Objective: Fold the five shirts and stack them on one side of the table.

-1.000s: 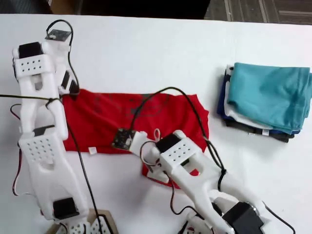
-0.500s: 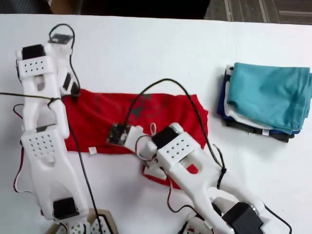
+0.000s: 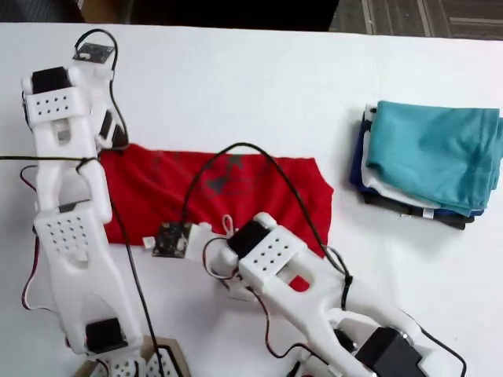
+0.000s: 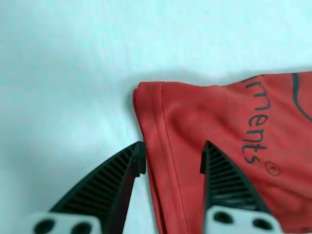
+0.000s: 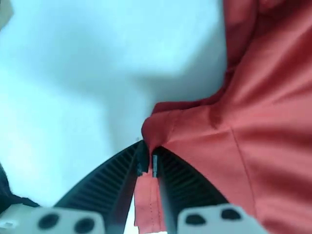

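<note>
A red shirt lies spread across the middle of the white table, partly folded. My left gripper is open, and its two fingers straddle the shirt's folded far-left corner; in the high view it sits at that corner. My right gripper is shut on a bunched bit of the red shirt's hem, near the shirt's front edge and under the right arm. A stack of folded shirts, teal on top, rests at the right side.
The table is bare and white behind the shirt. Black cables loop from both arms over the red cloth. A dark floor lies beyond the far edge.
The right arm has moved left while holding the hem, pulling the shirt's front right part leftward. The left arm has stayed at the far-left corner.
</note>
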Motion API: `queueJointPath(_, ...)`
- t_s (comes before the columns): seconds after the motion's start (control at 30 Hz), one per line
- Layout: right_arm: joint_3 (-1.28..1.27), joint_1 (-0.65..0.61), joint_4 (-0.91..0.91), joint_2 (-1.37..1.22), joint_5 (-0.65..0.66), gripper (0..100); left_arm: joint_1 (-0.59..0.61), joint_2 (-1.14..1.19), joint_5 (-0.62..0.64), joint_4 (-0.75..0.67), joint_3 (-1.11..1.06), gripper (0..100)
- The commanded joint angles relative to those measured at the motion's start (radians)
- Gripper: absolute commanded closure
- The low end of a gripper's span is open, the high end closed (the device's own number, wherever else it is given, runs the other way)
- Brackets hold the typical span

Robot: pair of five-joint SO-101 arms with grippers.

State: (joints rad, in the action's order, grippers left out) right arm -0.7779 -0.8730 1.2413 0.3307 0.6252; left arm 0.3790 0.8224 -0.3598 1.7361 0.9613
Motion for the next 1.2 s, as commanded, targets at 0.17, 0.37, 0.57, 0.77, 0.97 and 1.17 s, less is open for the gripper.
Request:
queueJointPath(0.17,0.04,0.047,0.136,0.074,0.003,79.9,-0.006,-0.106,-0.015,0.052,0.053,79)
queueJointPath(0.37,-0.054,0.031,0.139,0.165,0.005,80.8,-0.023,-0.365,-0.023,0.037,-0.205,79)
queueJointPath(0.57,-0.212,0.038,-0.027,0.165,-0.003,77.4,-0.038,-0.52,-0.02,-0.152,-0.561,79)
queueJointPath(0.77,-0.278,0.038,-0.091,0.151,0.003,72.4,-0.043,-0.545,-0.017,-0.339,-0.823,79)
queueJointPath(0.97,-0.275,0.054,-0.206,-0.076,0.005,73.8,-0.043,-0.543,-0.015,-0.453,-0.947,79)
queueJointPath(1.17,-0.124,0.13,-0.171,-0.243,0.005,73.9,-0.041,-0.542,-0.015,-0.557,-1.03,79)
